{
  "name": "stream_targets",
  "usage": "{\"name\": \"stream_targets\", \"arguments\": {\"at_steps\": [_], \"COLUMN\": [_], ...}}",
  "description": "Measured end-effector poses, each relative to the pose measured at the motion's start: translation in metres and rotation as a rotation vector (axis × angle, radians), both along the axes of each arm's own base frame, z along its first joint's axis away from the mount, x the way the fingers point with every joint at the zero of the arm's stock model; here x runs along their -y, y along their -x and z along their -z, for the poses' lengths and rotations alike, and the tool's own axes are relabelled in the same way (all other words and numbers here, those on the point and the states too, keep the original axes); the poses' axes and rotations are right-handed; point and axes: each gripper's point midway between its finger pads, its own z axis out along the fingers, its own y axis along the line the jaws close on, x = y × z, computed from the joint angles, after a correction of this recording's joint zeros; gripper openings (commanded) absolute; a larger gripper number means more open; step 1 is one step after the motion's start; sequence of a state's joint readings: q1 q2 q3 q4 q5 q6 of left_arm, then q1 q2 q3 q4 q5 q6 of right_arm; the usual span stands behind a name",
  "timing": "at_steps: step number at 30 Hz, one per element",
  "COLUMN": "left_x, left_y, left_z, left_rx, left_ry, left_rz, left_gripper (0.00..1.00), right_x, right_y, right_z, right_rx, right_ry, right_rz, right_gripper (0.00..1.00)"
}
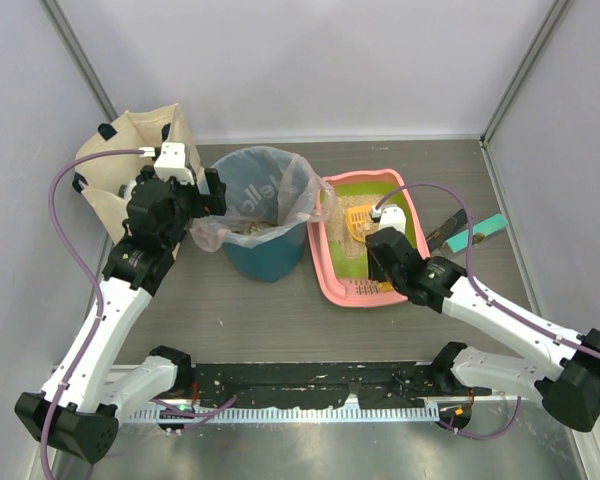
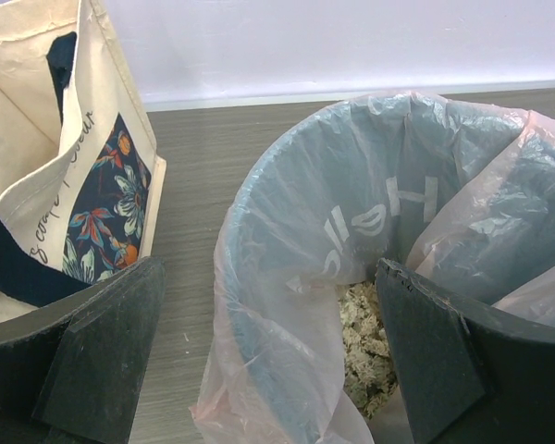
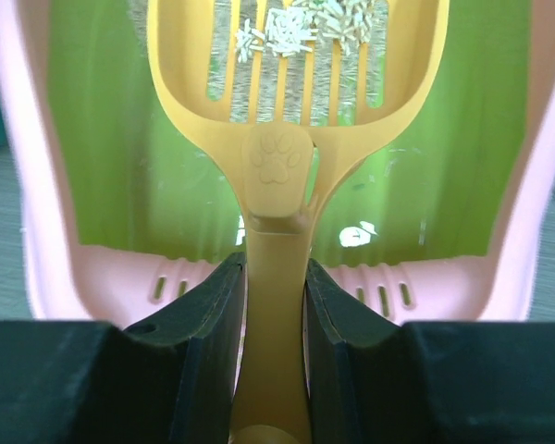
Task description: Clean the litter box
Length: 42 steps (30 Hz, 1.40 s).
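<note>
Gripping the handle of an orange slotted scoop, the right gripper has both fingers pressed against the handle's sides just below the paw-print stamp, and the scoop head reaches out over the litter box. The litter box lies on the grey table right of centre. It is a shallow pink tray with a lime-green floor, and its slotted ledge is at the end nearest the arm bases. Pale litter pellets lie across the slots of the scoop head, though the right wrist view is too close and blurred to tell whether the head rests on the floor or hangs just above it. A teal round bin stands just beside the litter box on its left. Its clear bag is folded over the rim, and one flap of it drapes toward the tray's far left corner. The left gripper is spread wide and holds nothing. One finger is outside the bin on the side of a cream tote bag and the other is over the bin's mouth, where clumped litter shows at the bottom. On the table to the right of the litter box lies a teal and black object, apart from the tray.
</note>
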<state>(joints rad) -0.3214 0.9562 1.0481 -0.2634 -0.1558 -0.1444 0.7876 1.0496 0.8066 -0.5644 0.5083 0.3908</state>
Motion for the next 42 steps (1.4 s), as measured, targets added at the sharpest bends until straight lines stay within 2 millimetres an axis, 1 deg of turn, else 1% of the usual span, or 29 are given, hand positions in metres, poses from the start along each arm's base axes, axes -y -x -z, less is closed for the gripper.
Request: {"name": "stream_targets", "arguments": {"at_steps": [2, 3, 5, 7, 9, 13, 16, 22, 25, 28, 33, 35, 42], "left_x": [0.0, 0.0, 0.0, 0.0, 0.0, 0.001, 0.001, 0.001, 0.001, 0.001, 0.001, 0.001, 0.001], "left_y": [0.0, 0.0, 0.0, 0.0, 0.0, 0.0, 0.001, 0.0, 0.0, 0.0, 0.0, 0.0, 0.0], "left_z": [-0.001, -0.001, -0.001, -0.001, -0.002, 0.0, 0.0, -0.001, -0.002, -0.001, -0.001, -0.001, -0.002], "left_rx": [0.002, 0.002, 0.003, 0.004, 0.007, 0.004, 0.005, 0.007, 0.01, 0.01, 0.01, 0.01, 0.01], "left_ry": [0.001, 0.001, 0.001, 0.002, 0.004, 0.004, 0.004, 0.007, 0.008, 0.008, 0.008, 0.008, 0.008], "left_rz": [0.0, 0.0, 0.0, 0.001, 0.003, 0.003, 0.003, 0.003, 0.003, 0.003, 0.003, 0.003, 0.003], "left_gripper": [1.0, 1.0, 1.0, 1.0, 1.0, 1.0, 1.0, 1.0, 1.0, 1.0, 1.0, 1.0, 1.0], "right_x": [-0.009, -0.01, -0.004, -0.007, -0.012, -0.009, -0.016, -0.009, -0.009, -0.006, -0.005, -0.002, 0.001], "right_y": [0.001, 0.002, 0.0, -0.001, 0.0, 0.002, 0.004, 0.007, 0.007, 0.007, 0.012, 0.014, 0.022], "right_z": [-0.002, -0.003, -0.004, -0.004, -0.002, 0.009, 0.013, 0.012, 0.004, -0.008, -0.029, -0.039, -0.051], "right_rx": [-0.006, -0.007, -0.008, -0.016, -0.026, -0.06, -0.08, -0.071, -0.049, -0.012, 0.048, 0.077, 0.104], "right_ry": [-0.042, -0.042, -0.012, -0.026, -0.041, 0.034, 0.013, 0.047, 0.032, 0.017, -0.022, -0.033, -0.052], "right_rz": [-0.035, -0.039, -0.001, -0.006, -0.027, -0.005, -0.039, -0.027, -0.033, -0.039, -0.097, -0.112, -0.159], "right_gripper": [0.01, 0.01, 0.01, 0.01, 0.01, 0.01, 0.01, 0.01, 0.01, 0.01, 0.01, 0.01, 0.01]}}
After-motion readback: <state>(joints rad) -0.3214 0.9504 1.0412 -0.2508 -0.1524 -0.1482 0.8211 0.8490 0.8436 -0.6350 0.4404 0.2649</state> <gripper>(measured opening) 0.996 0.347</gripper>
